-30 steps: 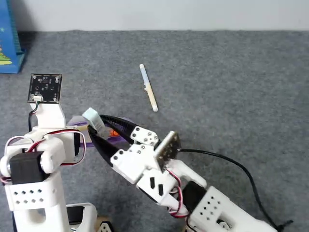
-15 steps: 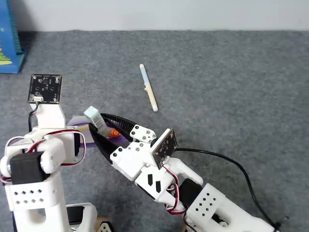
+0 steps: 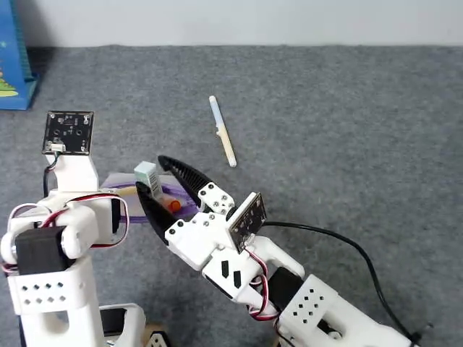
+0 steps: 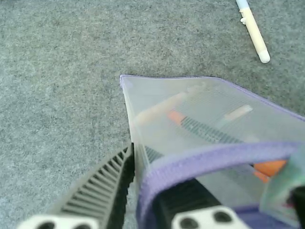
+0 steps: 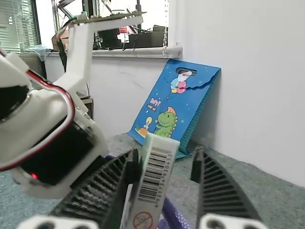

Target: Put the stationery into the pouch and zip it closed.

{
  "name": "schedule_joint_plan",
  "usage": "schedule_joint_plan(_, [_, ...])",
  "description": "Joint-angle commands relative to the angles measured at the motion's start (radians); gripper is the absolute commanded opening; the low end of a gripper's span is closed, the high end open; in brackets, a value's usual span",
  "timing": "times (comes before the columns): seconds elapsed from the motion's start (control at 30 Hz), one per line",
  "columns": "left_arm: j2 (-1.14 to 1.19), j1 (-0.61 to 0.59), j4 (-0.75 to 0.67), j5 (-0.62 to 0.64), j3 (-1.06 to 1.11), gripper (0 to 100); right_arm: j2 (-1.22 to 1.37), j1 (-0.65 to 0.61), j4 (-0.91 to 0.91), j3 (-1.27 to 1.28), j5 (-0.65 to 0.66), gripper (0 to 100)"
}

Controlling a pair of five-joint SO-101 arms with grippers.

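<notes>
Change, right gripper: a second ago the right gripper (image 5: 165,152) had its black ribbed fingers close around the box. Now they stand wide apart, gripping nothing.
Change, box: the small white box with a barcode label and a teal end (image 3: 147,176) has shifted a little along the pouch and sits more upright than it did.
Change, the rest: the left arm, the pouch and the loose pen lie just as they did a second ago.
Box, place: between the right gripper's fingers, leaning on one of them, with a clear gap to the other. It is over the pouch, and its lower end is hidden.
Left gripper: the left gripper (image 4: 140,157) is pinched narrow on the pouch's side edge and holds that edge up off the carpet.
Pouch, look: a translucent plastic pouch with a purple zip band (image 4: 200,119). Its mouth gapes open right under the right gripper, and the band curves in an arch above the left gripper's fingers.
Pouch, contents: an orange-tipped pen (image 4: 176,116) and some pale sticks show through the wall, though I can't make them out any better.
Loose pen: a cream pen with a light blue cap (image 3: 223,132) lies flat on the grey carpet (image 3: 347,130), well beyond both grippers and apart from the pouch.
Behind: a blue paper gift bag with a cartoon dinosaur (image 5: 174,114) stands against the white wall, past the right gripper's fingertips.
</notes>
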Motion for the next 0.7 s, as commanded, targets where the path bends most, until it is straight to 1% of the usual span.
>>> schedule_joint_plan(0.0, [0.002, -0.003, -0.002, 0.006, -0.004, 1, -0.012, 0.012, -0.015, -0.021, -0.002, 7.4])
schedule_joint_plan(0.07, [0.002, -0.003, -0.002, 0.006, -0.004, 1, -0.012, 0.012, -0.015, -0.021, 0.0, 0.0])
schedule_joint_plan(0.13, [0.002, -0.003, -0.002, 0.006, -0.004, 1, -0.01, 0.013, -0.021, -0.021, 0.002, 2.2])
schedule_joint_plan(0.2, [0.002, -0.003, -0.002, 0.006, -0.004, 1, -0.001, 0.027, -0.027, -0.025, 0.002, 0.5])
schedule_joint_plan(0.37, [0.002, -0.003, -0.002, 0.006, -0.004, 1, 0.001, 0.065, -0.11, -0.018, 0.002, 0.8])
schedule_joint_plan(0.5, [0.002, -0.003, -0.002, 0.006, -0.004, 1, -0.002, 0.064, -0.111, 0.023, 0.003, 0.9])
schedule_joint_plan(0.67, [0.002, -0.003, -0.002, 0.006, -0.004, 1, -0.01, 0.059, -0.116, 0.098, 0.101, 0.9])
